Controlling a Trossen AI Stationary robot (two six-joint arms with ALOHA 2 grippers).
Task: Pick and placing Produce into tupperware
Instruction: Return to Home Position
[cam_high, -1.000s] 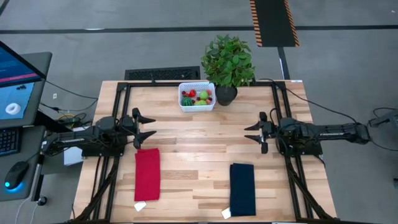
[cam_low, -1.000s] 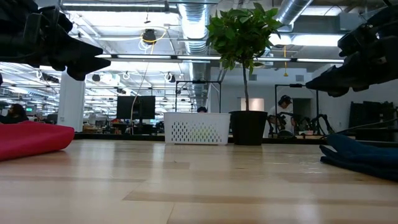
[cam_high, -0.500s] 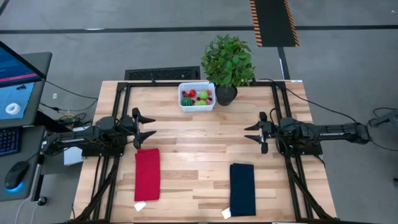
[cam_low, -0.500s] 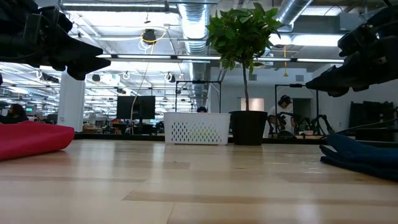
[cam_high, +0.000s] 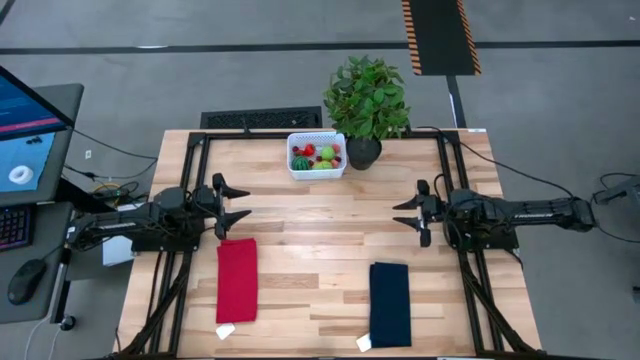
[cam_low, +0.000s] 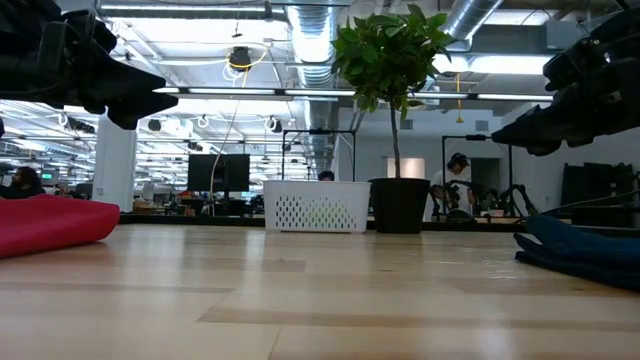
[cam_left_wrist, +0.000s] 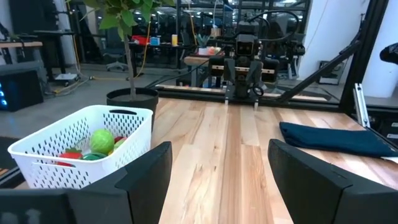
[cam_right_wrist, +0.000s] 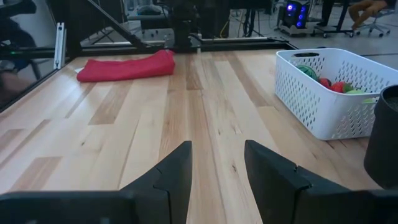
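The tupperware, a white perforated basket (cam_high: 317, 155), stands at the table's far edge with the produce (cam_high: 318, 157) inside: red, green and dark-green toy fruits, also seen in the left wrist view (cam_left_wrist: 93, 146) and the right wrist view (cam_right_wrist: 326, 82). My left gripper (cam_high: 238, 203) hovers open above the table's left side, pointing level toward the right. My right gripper (cam_high: 404, 216) hovers open above the right side, pointing toward the left. Nothing lies between either pair of fingers.
A potted plant (cam_high: 367, 100) in a black pot stands right of the basket. A folded red cloth (cam_high: 237, 280) lies near the left front, a folded dark-blue cloth (cam_high: 389, 303) near the right front. Bare wood spans the table's middle.
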